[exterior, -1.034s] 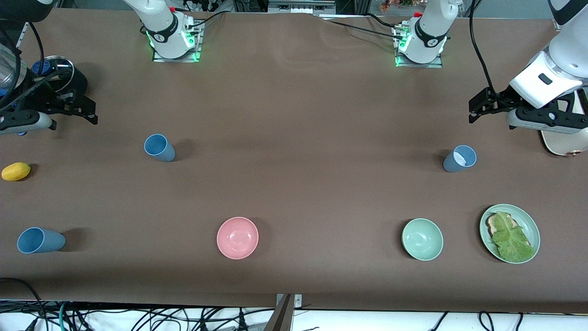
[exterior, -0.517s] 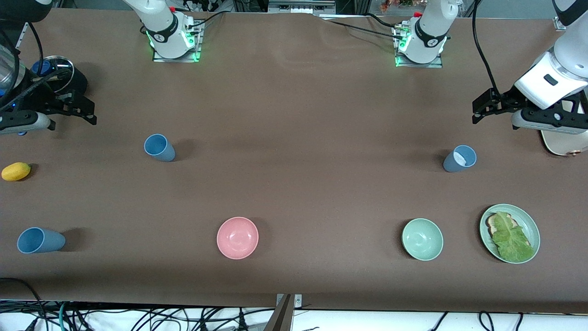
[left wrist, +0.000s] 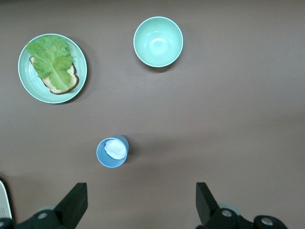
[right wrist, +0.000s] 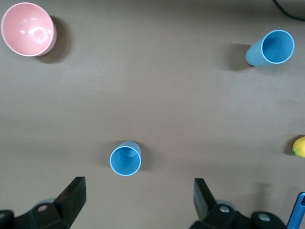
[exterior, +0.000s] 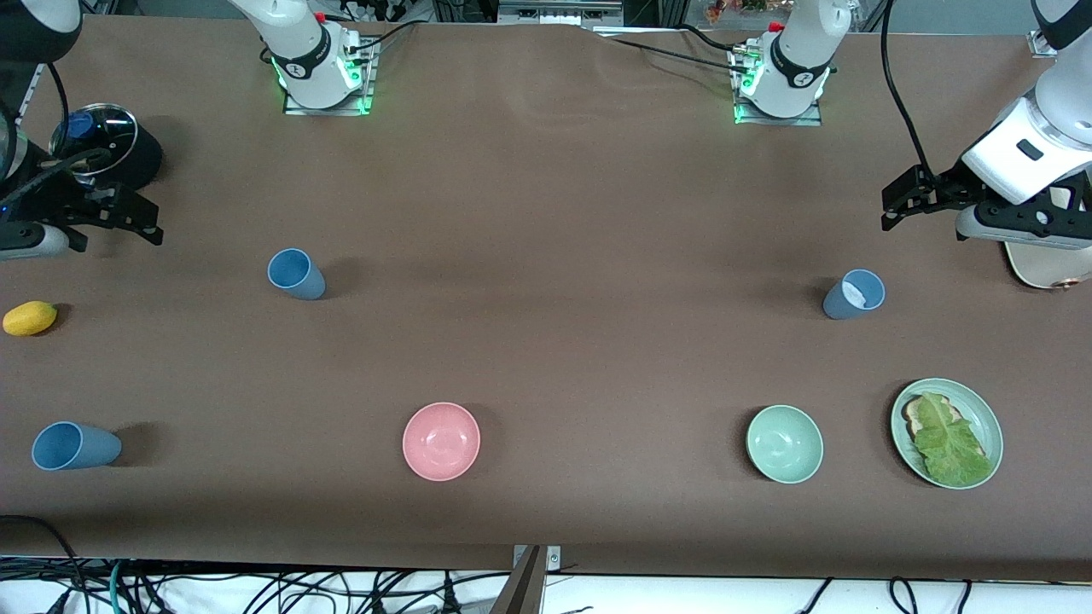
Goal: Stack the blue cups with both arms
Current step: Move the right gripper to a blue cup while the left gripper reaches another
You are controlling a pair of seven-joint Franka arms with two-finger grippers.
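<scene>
A mid-blue cup (exterior: pixel 296 274) stands toward the right arm's end of the table and shows in the right wrist view (right wrist: pixel 125 160). A second mid-blue cup (exterior: pixel 75 446) sits nearer the front camera at that end (right wrist: pixel 270 48). A greyer blue cup with a whitish inside (exterior: pixel 853 294) stands toward the left arm's end (left wrist: pixel 112 152). My right gripper (exterior: pixel 141 220) (right wrist: pixel 138 198) is open and empty in the air, short of the first cup. My left gripper (exterior: pixel 900 202) (left wrist: pixel 140 202) is open and empty in the air, short of the greyer cup.
A pink bowl (exterior: pixel 441 441), a pale green bowl (exterior: pixel 784 443) and a green plate with toast and lettuce (exterior: pixel 946 432) sit nearer the front camera. A yellow fruit (exterior: pixel 30 317) and a black lidded pot (exterior: pixel 107 141) are at the right arm's end. A cream object (exterior: pixel 1045 264) lies under the left arm.
The right gripper has drawn back toward its end of the table. The left gripper has drifted slightly toward its own end. The cups have not moved.
</scene>
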